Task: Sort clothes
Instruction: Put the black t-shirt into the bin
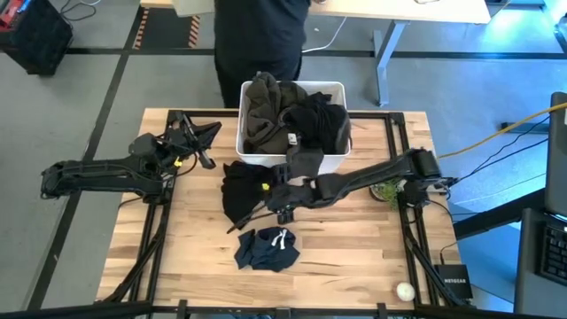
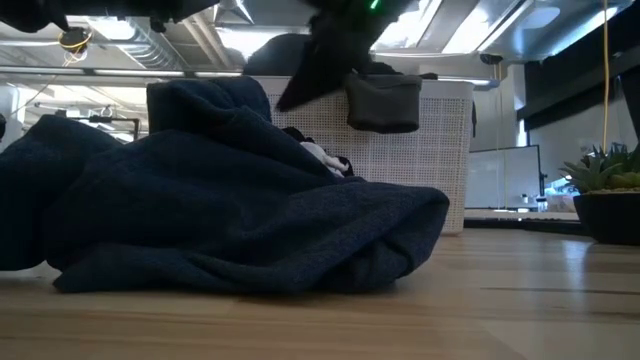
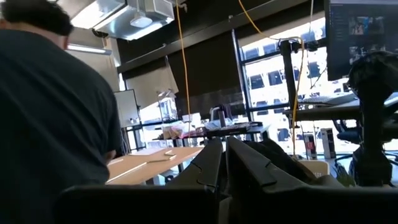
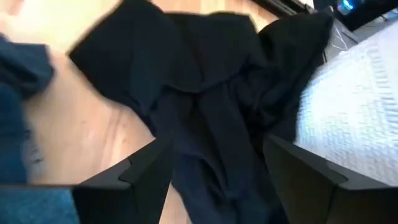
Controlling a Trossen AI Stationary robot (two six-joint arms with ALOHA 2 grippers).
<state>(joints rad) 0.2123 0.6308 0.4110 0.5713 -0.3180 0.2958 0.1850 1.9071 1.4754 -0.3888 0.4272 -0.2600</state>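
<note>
A black garment (image 1: 239, 197) lies crumpled on the wooden table, just in front of the white bin (image 1: 335, 161). It also shows in the right wrist view (image 4: 205, 93). My right gripper (image 1: 255, 193) hangs well above it, part open, the cloth below its fingers. The bin holds dark olive (image 1: 266, 111) and black (image 1: 317, 120) garments, and a dark grey piece (image 2: 385, 100) hangs over its near wall. A navy garment with a white drawstring (image 1: 266, 249) lies near the front edge. My left gripper (image 1: 213, 130) is shut and empty, raised at the bin's left. My right gripper comes slanting down from the table's right, and the black garment's middle folds (image 4: 211, 143) lie below its part-open fingers. The fingers do not touch the cloth. The garment lies on the table, one edge against the bin's wall (image 4: 354, 106).
A person in dark clothes (image 1: 259, 40) stands at the table's far edge behind the bin. A small potted plant (image 1: 385, 189) stands by the right arm's base. A white ball (image 1: 405, 290) and a black box (image 1: 452, 280) lie at the front right corner.
</note>
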